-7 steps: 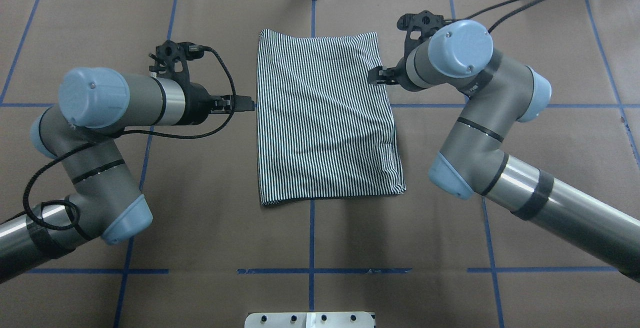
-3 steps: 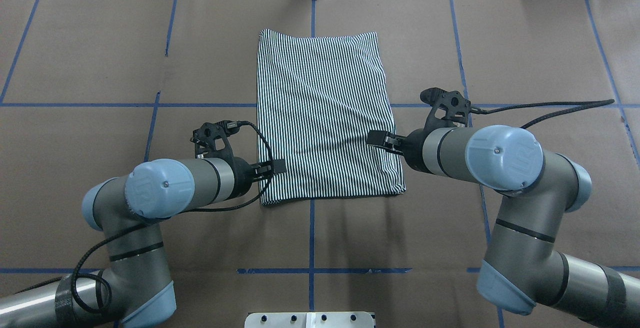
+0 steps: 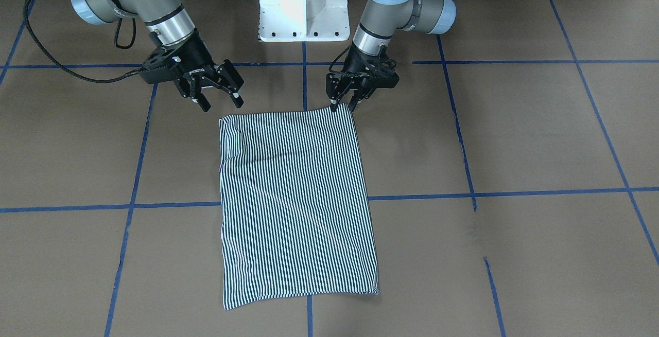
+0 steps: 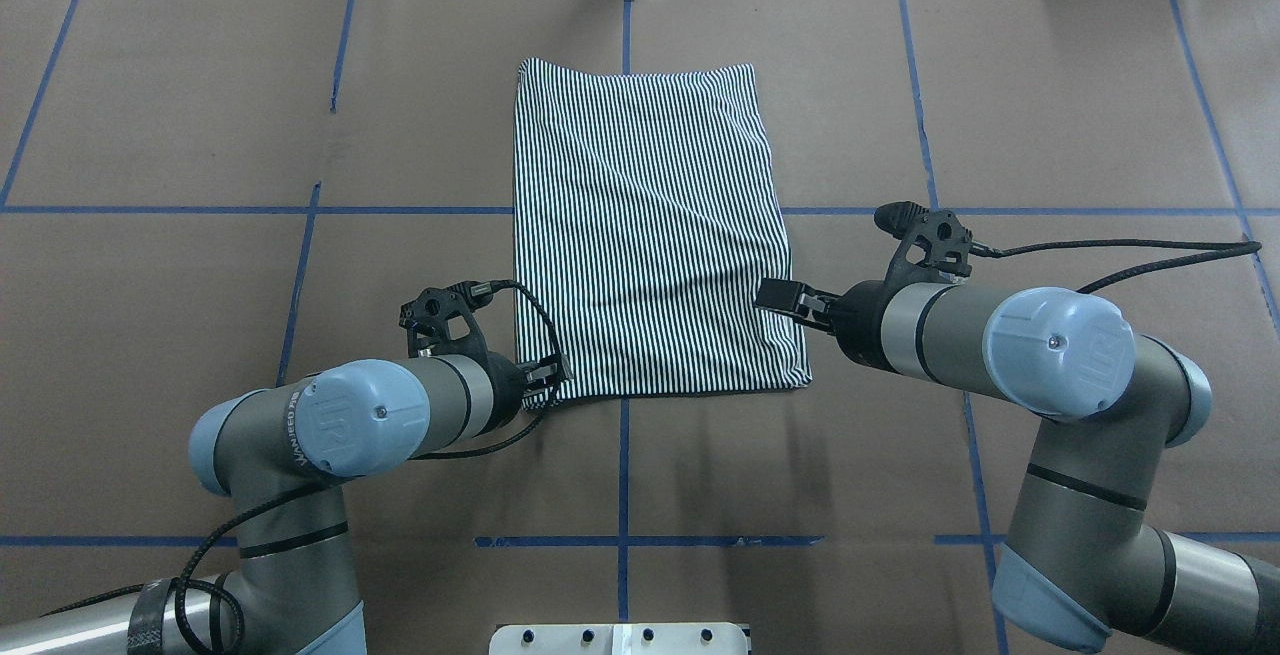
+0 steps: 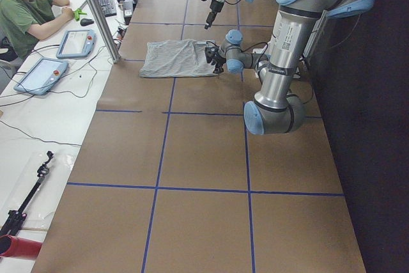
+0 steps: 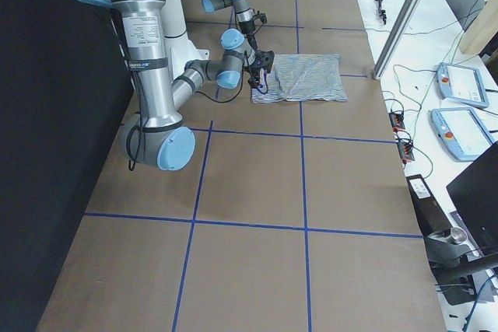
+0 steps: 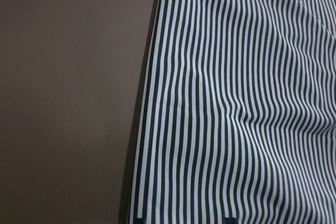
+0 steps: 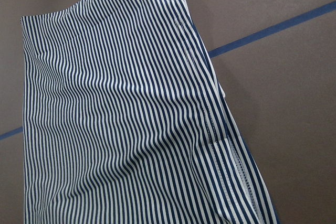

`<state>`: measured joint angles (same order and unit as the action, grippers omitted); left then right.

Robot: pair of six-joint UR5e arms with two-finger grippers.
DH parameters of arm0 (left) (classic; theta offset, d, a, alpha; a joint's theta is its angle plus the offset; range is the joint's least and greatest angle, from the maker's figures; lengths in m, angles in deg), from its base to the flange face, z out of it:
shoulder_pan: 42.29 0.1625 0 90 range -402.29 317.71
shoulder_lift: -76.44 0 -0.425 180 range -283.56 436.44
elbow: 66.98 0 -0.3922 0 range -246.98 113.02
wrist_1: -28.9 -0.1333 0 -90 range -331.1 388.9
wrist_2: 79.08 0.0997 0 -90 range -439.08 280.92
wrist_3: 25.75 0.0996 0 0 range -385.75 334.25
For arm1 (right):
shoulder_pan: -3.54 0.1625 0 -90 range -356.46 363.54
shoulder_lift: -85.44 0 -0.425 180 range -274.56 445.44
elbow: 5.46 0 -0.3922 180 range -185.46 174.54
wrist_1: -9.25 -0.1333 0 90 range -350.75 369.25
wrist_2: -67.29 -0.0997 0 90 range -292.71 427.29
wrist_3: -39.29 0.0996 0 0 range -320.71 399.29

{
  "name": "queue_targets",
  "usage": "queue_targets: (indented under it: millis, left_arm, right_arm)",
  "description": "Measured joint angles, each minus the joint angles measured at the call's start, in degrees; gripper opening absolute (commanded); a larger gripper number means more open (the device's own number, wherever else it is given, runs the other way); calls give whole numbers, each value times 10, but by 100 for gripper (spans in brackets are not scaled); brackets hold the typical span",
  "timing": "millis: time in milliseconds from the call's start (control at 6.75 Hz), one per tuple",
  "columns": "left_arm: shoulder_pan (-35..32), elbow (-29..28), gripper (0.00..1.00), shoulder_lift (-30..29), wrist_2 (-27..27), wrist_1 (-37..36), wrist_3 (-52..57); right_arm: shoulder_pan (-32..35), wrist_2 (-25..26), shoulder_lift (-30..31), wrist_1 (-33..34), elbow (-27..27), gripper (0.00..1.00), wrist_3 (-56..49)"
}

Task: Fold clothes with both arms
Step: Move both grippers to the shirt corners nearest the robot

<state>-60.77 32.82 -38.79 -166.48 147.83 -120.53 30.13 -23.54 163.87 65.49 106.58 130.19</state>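
The striped polo shirt (image 4: 650,235) lies folded into a flat rectangle on the brown table; collar, buttons and logo are hidden. It also shows in the front-facing view (image 3: 293,203). My left gripper (image 4: 555,373) is open, low at the shirt's near-left corner, its tips at the cloth edge (image 3: 344,104). The left wrist view shows the shirt's left edge (image 7: 236,103) between the fingertips. My right gripper (image 4: 778,293) is open and hovers over the shirt's right edge near the near-right corner (image 3: 222,103). The right wrist view looks down on the hemmed edge (image 8: 115,119).
The white pedestal base (image 3: 304,7) stands at the near table edge. Blue tape lines (image 4: 620,540) grid the brown paper. A metal post (image 5: 96,11) stands at the far edge. An operator (image 5: 25,4) sits beyond, with tablets (image 6: 459,83).
Both arms swung from the shirt's far sides toward me. The left gripper dropped to the near-left corner; the right gripper moved along the right edge toward the near-right corner.
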Motion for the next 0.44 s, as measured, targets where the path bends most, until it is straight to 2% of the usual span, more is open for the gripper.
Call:
queue_targets:
  millis: [444]
  left_arm:
    - [2, -4, 59, 1, 0, -7, 0]
  right_arm:
    - [0, 1, 2, -2, -2, 100, 1]
